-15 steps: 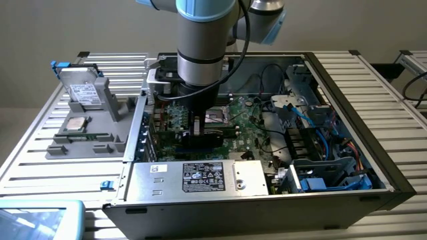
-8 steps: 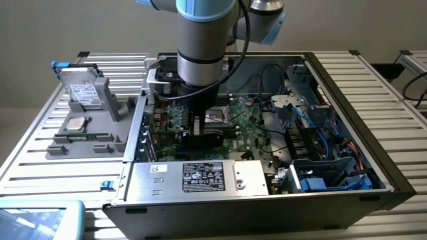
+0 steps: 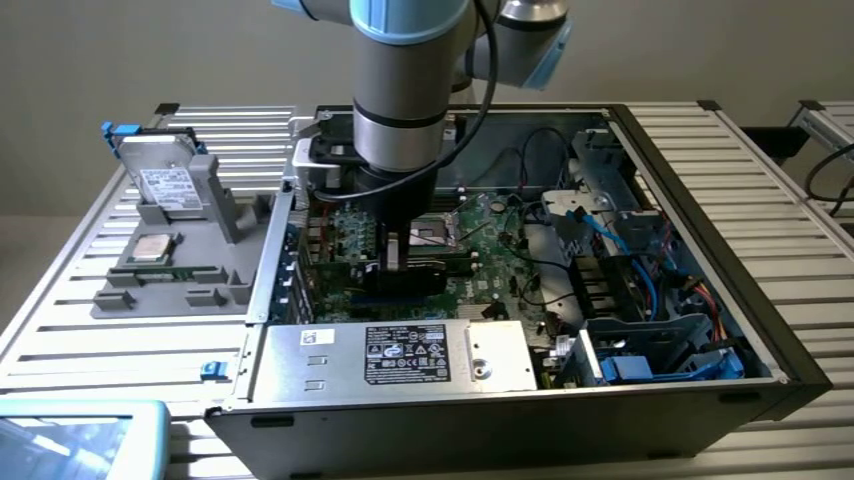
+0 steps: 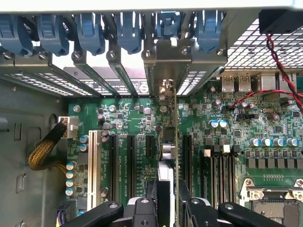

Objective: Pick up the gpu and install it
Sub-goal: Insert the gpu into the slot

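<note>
We see the arm reaching straight down into an open computer case (image 3: pixel 694 200) that lies on its side across the middle of the slatted worktop (image 3: pixel 747 150). The pincer (image 3: pixel 398 262) (image 4: pixel 168 201) is pinching the gpu (image 3: pixel 400 280) (image 4: pixel 166 150), with one of its dark fingers (image 4: pixel 150 203) on each face of the card. In the wrist view the gpu stands on edge, upright over the green motherboard (image 4: pixel 137 113) (image 3: pixel 501 235), in line with the black expansion slots (image 4: pixel 130 161). It sits near the board's edge at the case's rear wall, and its metal end is up against the row of blue latches (image 4: pixel 128 28). We cannot tell whether its lower edge is seated in a slot. A white slot (image 4: pixel 93 163) lies well to one side of the card and the processor socket (image 4: pixel 272 198) to the other. The power supply (image 3: pixel 400 355) fills the left part of the case's near edge in the exterior view. Toward the worktop's edge at the exterior view's left, a grey holder (image 3: pixel 214 270) carries a silver drive (image 3: pixel 167 185) with a white label and a processor chip (image 3: pixel 151 247).
</note>
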Robot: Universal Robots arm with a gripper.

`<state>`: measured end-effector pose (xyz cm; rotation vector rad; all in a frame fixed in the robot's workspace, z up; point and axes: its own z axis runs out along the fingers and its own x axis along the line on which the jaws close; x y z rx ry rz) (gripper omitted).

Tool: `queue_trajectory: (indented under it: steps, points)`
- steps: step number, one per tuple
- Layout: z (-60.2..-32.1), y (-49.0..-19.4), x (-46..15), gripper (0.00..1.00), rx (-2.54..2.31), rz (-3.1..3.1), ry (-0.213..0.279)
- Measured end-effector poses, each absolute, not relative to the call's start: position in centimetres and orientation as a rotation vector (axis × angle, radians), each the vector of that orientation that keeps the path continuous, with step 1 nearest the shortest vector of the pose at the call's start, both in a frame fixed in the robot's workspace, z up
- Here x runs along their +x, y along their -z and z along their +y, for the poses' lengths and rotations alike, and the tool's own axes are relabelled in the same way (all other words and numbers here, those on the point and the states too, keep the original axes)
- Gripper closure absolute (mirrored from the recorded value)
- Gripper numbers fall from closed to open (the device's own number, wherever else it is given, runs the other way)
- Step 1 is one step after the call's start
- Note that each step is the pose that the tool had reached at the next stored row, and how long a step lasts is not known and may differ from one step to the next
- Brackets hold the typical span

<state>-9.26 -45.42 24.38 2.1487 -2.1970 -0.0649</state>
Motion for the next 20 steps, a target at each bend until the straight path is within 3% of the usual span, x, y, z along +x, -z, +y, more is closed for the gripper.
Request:
queue_trajectory:
  steps: [20]
  points:
    - [-45.43, -24.34, -9.52, 0.72, 2.148, -2.193, 0.059]
